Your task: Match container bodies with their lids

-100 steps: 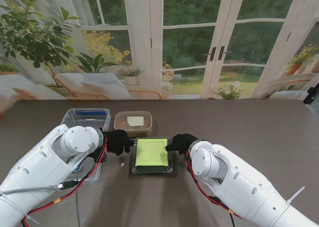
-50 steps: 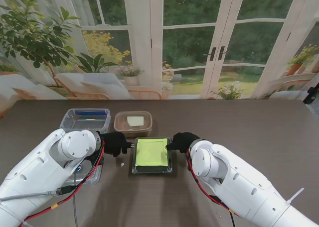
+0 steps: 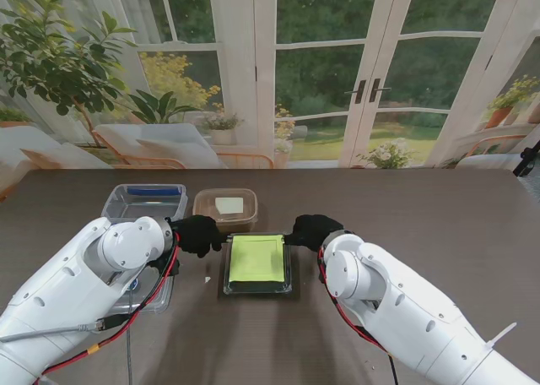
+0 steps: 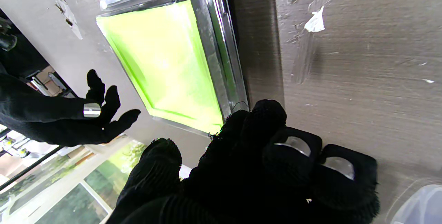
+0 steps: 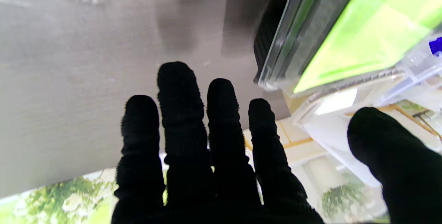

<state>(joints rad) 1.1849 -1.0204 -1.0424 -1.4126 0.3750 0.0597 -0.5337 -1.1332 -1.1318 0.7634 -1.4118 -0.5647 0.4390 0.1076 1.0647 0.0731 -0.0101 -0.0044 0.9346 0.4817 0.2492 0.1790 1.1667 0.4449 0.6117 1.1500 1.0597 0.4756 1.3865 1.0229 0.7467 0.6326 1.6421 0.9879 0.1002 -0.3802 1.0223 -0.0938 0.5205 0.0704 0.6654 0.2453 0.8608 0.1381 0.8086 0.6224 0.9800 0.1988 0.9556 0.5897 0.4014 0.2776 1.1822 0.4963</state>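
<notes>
A clear rectangular container with a bright green lid sits on a dark base at the table's middle, nearer to me than the other boxes. The lid lies flat on it, as the left wrist view and right wrist view also show. My left hand is beside its far left corner, fingers curled, one tip at the container's edge, holding nothing. My right hand hovers by the far right corner with straight, spread fingers, apart from the box.
A brown tub with a pale square piece inside stands just beyond the green-lidded box. Left of it is a clear tub with a blue strip at its far side. Another clear plastic piece lies under my left forearm.
Both hands have drawn off the green lid's side edges and moved a little farther from me, toward its far corners. The right hand's fingers are about as spread as before. The container stays put.
</notes>
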